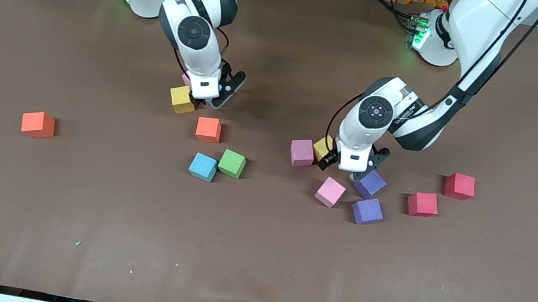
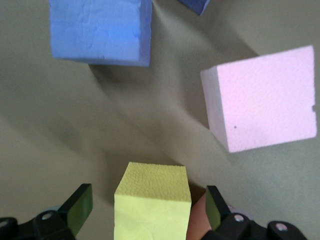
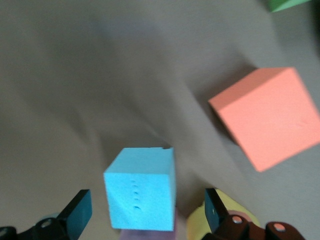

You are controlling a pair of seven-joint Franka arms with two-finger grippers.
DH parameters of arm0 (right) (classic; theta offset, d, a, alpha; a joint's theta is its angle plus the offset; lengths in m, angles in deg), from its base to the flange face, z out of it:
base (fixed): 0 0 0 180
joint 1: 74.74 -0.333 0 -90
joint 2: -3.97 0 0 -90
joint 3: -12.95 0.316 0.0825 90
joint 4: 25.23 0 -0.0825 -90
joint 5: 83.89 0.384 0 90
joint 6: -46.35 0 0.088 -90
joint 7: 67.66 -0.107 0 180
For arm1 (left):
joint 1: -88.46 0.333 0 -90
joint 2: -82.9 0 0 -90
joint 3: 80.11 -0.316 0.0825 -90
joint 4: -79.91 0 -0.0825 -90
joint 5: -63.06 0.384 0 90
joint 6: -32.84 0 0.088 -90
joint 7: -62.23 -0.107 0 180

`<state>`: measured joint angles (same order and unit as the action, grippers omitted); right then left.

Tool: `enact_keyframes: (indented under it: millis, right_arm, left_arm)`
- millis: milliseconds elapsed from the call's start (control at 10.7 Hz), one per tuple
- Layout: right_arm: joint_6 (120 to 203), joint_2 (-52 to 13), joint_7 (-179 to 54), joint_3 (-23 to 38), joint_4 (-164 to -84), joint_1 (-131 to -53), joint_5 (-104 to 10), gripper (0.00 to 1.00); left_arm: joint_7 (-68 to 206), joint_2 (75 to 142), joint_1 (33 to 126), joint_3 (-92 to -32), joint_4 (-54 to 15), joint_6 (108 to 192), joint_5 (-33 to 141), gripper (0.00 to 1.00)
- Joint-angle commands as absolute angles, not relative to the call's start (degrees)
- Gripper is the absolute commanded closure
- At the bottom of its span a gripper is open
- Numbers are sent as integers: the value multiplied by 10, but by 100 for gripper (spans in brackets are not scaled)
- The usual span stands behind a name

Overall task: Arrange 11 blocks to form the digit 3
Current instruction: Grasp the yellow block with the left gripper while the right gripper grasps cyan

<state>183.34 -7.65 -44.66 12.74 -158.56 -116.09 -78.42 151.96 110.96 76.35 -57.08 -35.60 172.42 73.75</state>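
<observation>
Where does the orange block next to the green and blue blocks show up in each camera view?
Front view: the orange block sits mid-table, just farther from the camera than the green block.
Right wrist view: the orange block shows large, lying on the table.
Left wrist view: not in it.
Shared landmark: the green block, cut off at the picture's edge in the right wrist view.
</observation>
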Motion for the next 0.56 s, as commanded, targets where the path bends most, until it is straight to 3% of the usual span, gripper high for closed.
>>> enact_keyframes:
  millis: [0,469]
  right_arm:
    - [1844,-88,-445,123,-1591,-1171,-773,0]
    - [1858,-111,-439,122,-1610,-1179,-775,0]
  left_arm:
    - [1539,1124,750,-570,-348,1731,755,0]
    - [1579,1148,749,-570,-348,1743,791,0]
